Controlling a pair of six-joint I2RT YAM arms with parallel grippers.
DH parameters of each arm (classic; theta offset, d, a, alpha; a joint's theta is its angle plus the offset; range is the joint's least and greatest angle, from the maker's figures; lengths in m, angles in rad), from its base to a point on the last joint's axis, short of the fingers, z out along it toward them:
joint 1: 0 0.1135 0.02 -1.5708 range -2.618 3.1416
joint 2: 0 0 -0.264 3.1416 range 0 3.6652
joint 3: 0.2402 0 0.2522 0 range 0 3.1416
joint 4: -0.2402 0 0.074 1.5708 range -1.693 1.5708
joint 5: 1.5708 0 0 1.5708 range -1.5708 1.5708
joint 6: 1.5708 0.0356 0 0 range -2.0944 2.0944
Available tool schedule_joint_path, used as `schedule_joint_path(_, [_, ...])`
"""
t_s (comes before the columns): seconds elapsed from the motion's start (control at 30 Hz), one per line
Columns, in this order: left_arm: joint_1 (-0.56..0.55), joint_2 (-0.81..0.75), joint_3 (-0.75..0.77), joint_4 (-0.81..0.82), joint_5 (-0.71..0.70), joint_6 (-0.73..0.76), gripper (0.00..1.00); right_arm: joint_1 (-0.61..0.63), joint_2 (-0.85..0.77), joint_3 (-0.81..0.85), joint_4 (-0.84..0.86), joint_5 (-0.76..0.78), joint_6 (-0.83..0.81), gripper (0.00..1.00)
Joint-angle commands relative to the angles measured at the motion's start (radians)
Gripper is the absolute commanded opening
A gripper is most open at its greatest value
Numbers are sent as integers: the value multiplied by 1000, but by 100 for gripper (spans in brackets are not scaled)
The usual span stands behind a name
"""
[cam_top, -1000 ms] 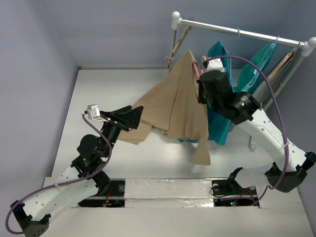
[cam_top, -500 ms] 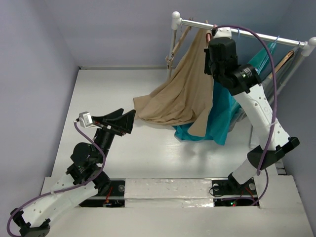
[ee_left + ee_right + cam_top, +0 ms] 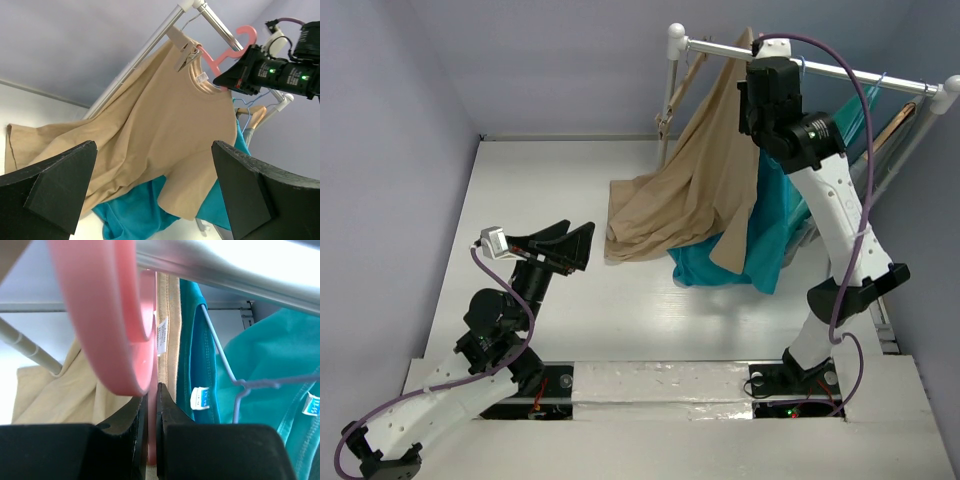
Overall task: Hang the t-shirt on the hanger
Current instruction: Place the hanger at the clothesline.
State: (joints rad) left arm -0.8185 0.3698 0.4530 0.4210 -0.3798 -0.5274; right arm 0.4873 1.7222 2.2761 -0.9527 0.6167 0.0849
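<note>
Premises: a robotics test cell, not a dwelling or a shop. A white table [image 3: 570, 180] is boxed in at its far and left sides by plain grey-violet walls [image 3: 550, 60]. Two jointed machines, the left arm [image 3: 450, 385] and the right arm [image 3: 840, 210], are bolted at the table's near edge, with purple cable [image 3: 868, 160] exposed. At the table's far right stands a metal clothes rail [image 3: 860, 75] carrying a tan t-shirt [image 3: 700, 180] and teal garments [image 3: 765, 240].

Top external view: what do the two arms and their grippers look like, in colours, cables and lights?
Left arm and right arm: white link shells, black joint housings, a purple cable looping along each. Left gripper has broad black wedge-shaped fingers, with a small white block behind them. A green light glows near the right wrist.
</note>
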Motion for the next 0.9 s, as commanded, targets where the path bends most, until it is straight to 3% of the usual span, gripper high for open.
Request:
schedule_joint_path(0.0, [-4, 0, -7, 39, -11, 21, 99, -21, 5, 8, 97, -6, -27, 0])
schedule_joint_path(0.27, [-4, 14, -8, 47, -10, 21, 99, -30, 5, -144, 200, -60, -13, 0])
schedule_joint_path(0.5, [-4, 23, -11, 50, -16, 21, 99, -30, -107, -369, 308, -97, 30, 0])
schedule_joint_path(0.53, [-4, 29, -11, 50, -18, 21, 99, -30, -119, -392, 333, -103, 35, 5])
schedule_joint_path(0.57, [-4, 32, -10, 50, -16, 24, 99, -30, -130, -426, 342, -106, 38, 27])
schedule_joint_path(0.63, [-4, 41, -8, 48, -21, 23, 99, -30, -176, -452, 368, -120, 53, 54])
schedule_joint_path(0.67, [-4, 43, -8, 48, -24, 26, 99, -30, -196, -463, 377, -129, 58, 77])
schedule_joint_path(0.7, [-4, 46, -8, 48, -27, 29, 99, -30, -216, -487, 391, -136, 62, 93])
schedule_joint_path(0.73, [-4, 53, -7, 48, -30, 30, 99, -30, -239, -500, 416, -162, 68, 100])
schedule_joint_path(0.87, [-4, 75, 0, 44, -44, 38, 99, -30, -401, -588, 489, -195, 85, 100])
